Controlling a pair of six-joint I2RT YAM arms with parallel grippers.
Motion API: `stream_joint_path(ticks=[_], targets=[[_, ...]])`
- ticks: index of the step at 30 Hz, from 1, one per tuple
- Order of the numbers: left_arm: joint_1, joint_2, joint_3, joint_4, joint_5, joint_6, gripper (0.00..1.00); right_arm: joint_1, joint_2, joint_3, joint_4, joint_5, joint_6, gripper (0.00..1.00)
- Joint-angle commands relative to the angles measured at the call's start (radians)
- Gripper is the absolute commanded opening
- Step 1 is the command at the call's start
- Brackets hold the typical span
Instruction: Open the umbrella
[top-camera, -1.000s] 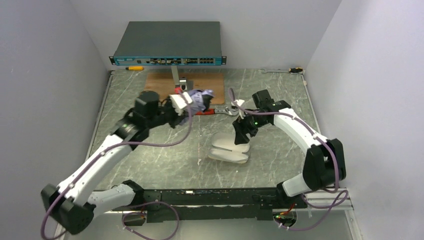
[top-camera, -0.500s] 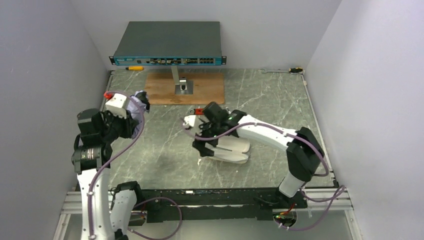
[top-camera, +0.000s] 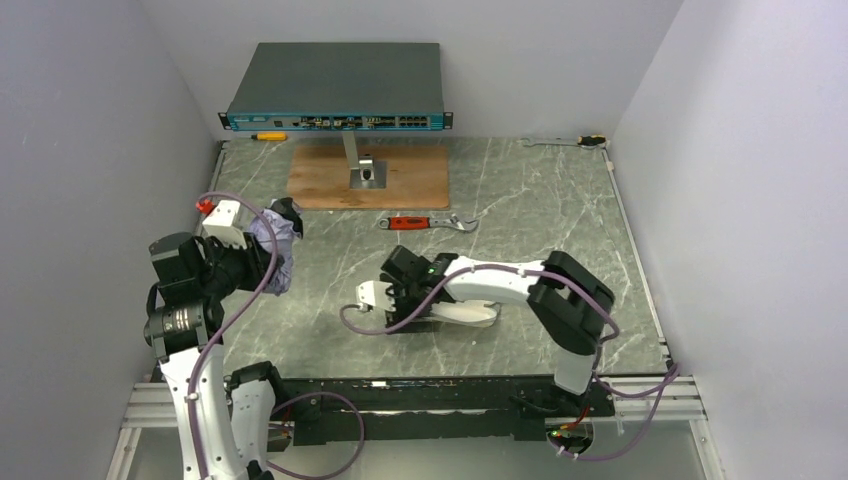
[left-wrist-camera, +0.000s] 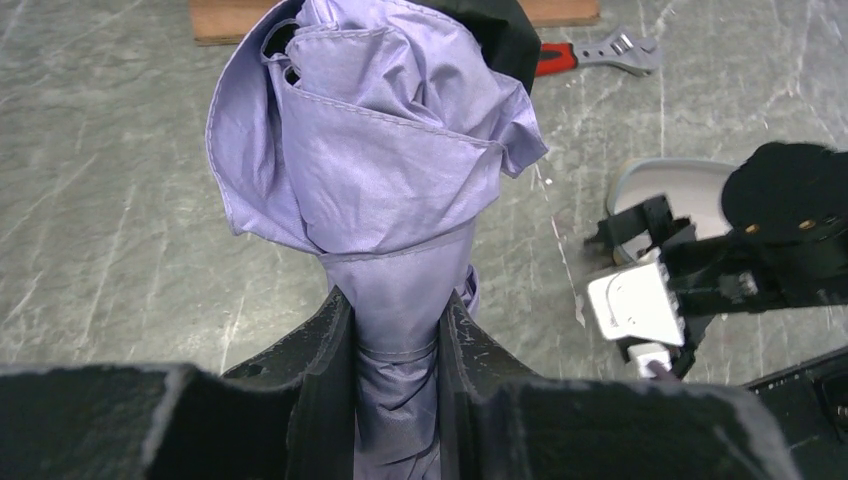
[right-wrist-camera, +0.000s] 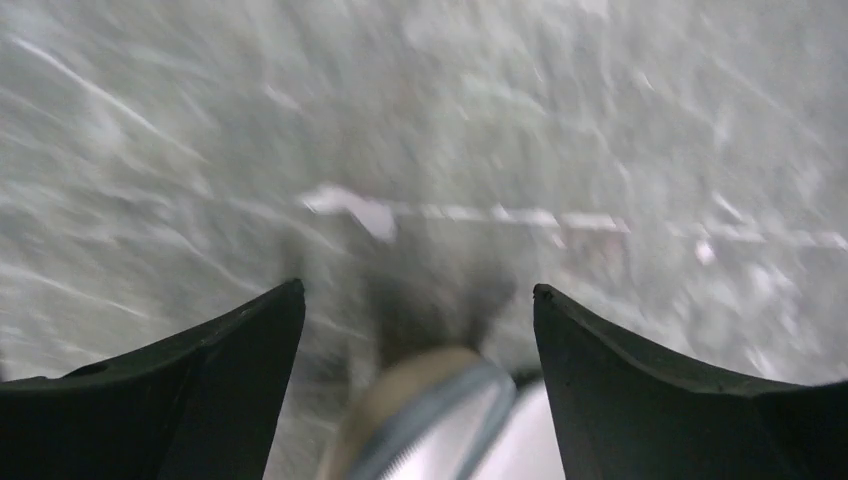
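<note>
The umbrella is a folded bundle of lilac fabric with black lining showing at its top end, held up above the left side of the table. In the left wrist view the umbrella fills the middle, and my left gripper is shut on its narrow wrapped part, one finger on each side. From above, the left gripper sits just left of the bundle. My right gripper is open and low over the table, apart from the umbrella. It holds nothing.
Pale slippers lie under the right forearm, a blurred toe between the right fingers. A red-handled wrench lies mid-table. A wooden board, a network switch, a yellow tool and another wrench are at the back.
The left arm swung from the centre by the red wrench to the left side, carrying the umbrella. The right arm swept left and down over the slippers, its jaws wider than before.
</note>
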Motion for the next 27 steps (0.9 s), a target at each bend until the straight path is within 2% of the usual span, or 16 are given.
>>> stream_joint_path(ticks=[1,6,10,13,16,19,23,27], targets=[[0.006,-0.044,-0.028,0.054,0.14,0.078,0.0,-0.039,-0.107,-0.17,0.065,0.128,-0.167,0.85],[-0.005,-0.003,-0.032,0.002,0.216,0.253,0.0,-0.237,-0.225,-0.312,0.03,0.122,-0.287,0.83],[-0.048,0.055,-0.045,-0.031,0.189,0.428,0.0,-0.44,-0.284,-0.404,0.014,0.126,-0.428,0.83],[-0.117,0.083,-0.06,-0.012,0.153,0.521,0.0,-0.566,-0.297,-0.429,0.006,0.123,-0.508,0.82],[-0.243,0.116,-0.078,0.027,0.064,0.563,0.0,-0.694,-0.275,-0.434,0.043,0.14,-0.595,0.82],[-0.37,0.147,-0.094,0.073,-0.001,0.586,0.0,-0.82,-0.19,-0.351,0.068,0.155,-0.612,0.82],[-0.469,0.207,-0.106,0.126,-0.009,0.601,0.0,-0.943,-0.034,-0.163,0.037,0.149,-0.465,0.83],[-0.56,0.262,-0.093,0.141,-0.009,0.642,0.0,-1.02,0.003,-0.022,-0.042,0.118,-0.358,0.89]])
